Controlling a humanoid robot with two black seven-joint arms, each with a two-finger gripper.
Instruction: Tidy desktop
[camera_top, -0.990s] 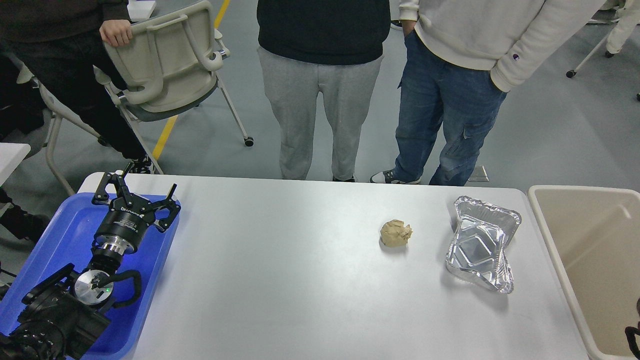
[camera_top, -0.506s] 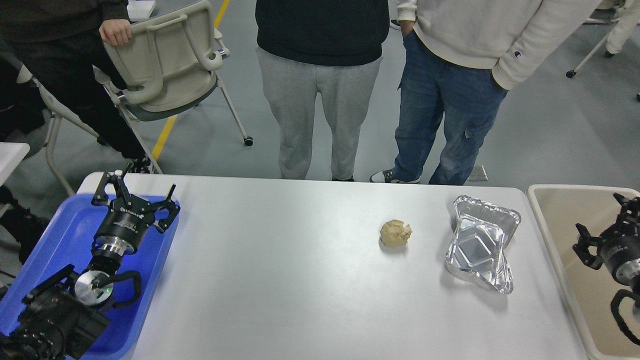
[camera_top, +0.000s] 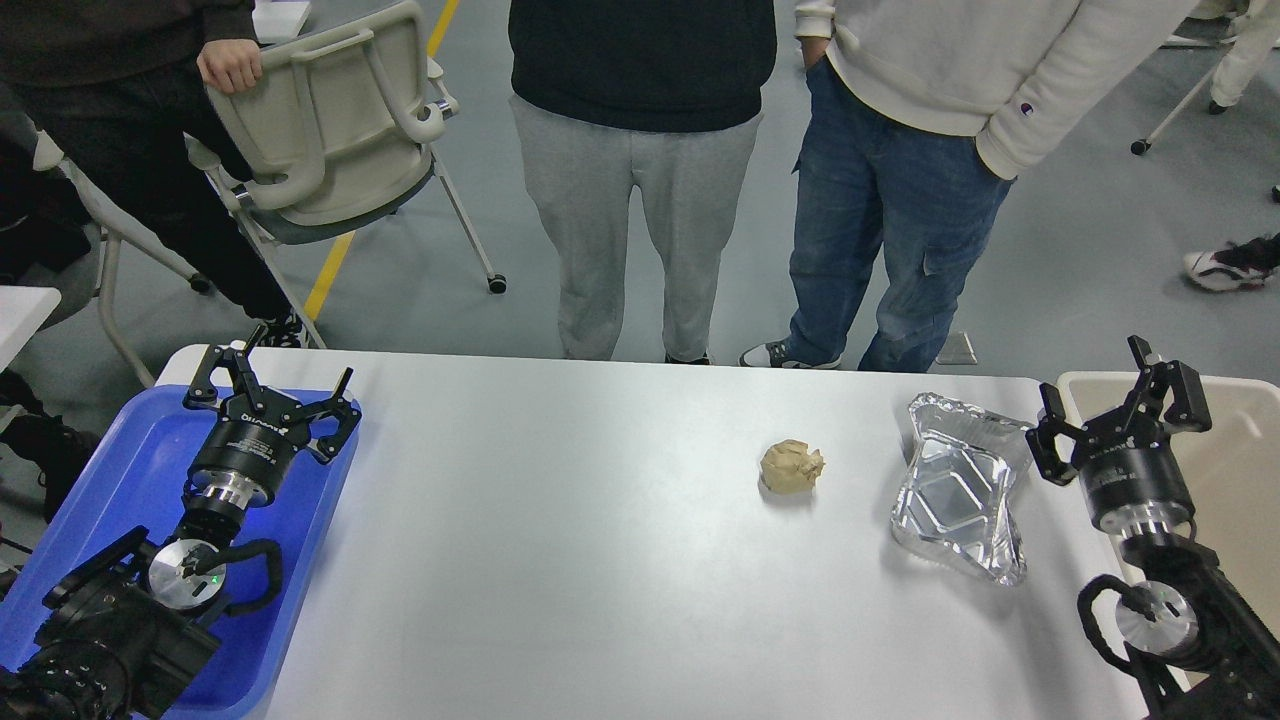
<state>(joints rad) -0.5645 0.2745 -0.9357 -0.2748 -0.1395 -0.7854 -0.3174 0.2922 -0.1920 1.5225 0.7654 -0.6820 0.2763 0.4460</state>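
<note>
The white desktop (camera_top: 600, 560) fills the lower view. A crumpled tan paper ball (camera_top: 791, 466) lies on it right of centre. A dented silver foil tray (camera_top: 960, 490) lies further right. My left gripper (camera_top: 272, 385) is open and empty above the blue plastic tray (camera_top: 110, 470) at the desktop's left end. My right gripper (camera_top: 1118, 395) is open and empty, raised just right of the foil tray, over the desktop's right edge and the beige bin (camera_top: 1235, 470).
Three people stand along the far edge of the desktop. A beige chair (camera_top: 330, 120) stands at the back left, held by one of them.
My right arm has risen into view from the lower right and moved left, up to the foil tray's right side. The left arm has stayed still.
</note>
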